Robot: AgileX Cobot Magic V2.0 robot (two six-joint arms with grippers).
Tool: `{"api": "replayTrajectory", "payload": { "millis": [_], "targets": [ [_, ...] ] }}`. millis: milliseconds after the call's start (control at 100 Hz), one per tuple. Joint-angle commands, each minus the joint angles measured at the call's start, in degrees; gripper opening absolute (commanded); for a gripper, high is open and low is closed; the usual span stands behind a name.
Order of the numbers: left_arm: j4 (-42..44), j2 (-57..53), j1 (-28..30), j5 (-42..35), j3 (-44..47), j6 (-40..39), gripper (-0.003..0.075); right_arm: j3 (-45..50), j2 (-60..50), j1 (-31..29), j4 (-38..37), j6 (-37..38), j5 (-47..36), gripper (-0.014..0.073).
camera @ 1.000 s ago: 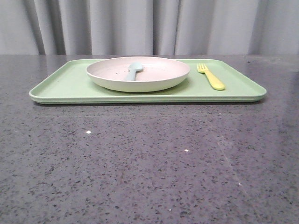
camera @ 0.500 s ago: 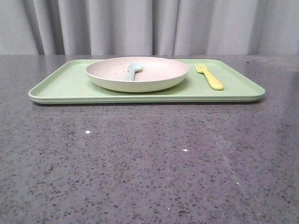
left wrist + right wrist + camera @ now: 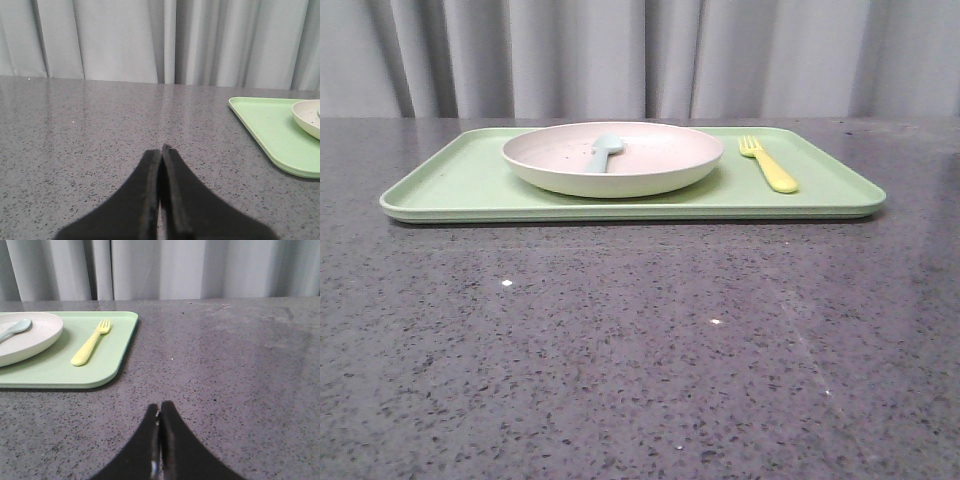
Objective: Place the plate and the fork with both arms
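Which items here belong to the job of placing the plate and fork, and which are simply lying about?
Belong to the job:
- plate, on the tray
- fork, on the tray, right of the plate
- left end effector and right end effector, both shut and empty

Lying about:
- spoon, in the plate
- tray
- table

table [image 3: 620,380]: dark speckled stone | on it: light-green tray [image 3: 470,185], far side

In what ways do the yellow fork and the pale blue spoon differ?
The fork is yellow; the spoon is pale blue-grey. The fork lies directly on the green tray, right of the plate; the spoon rests inside the plate. Both look small, plastic and similar in size, handles pointing toward the robot.
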Motion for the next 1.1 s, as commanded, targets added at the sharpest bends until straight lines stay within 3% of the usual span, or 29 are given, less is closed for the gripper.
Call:
{"api": "replayTrajectory", "payload": {
  "millis": [0, 250, 1090],
  "targets": [
    [-0.10, -1.89, 0.00, -4.32, 0.71, -0.36, -0.0020, 0.66, -0.62, -0.90, 0.12, -0.78, -7.57, -0.0067],
    [-0.10, -1.89, 0.00, -4.32, 0.71, 0.00, -0.0020, 2.89, -6.05, -3.17, -0.31, -0.72, -5.58, -0.0067],
    [-0.10, -1.83, 0.00, -4.32, 0.71, -0.36, -0.0020, 2.89, -5.83, -3.14, -0.31, -0.72, -2.80, -0.0067]
  ]
}}
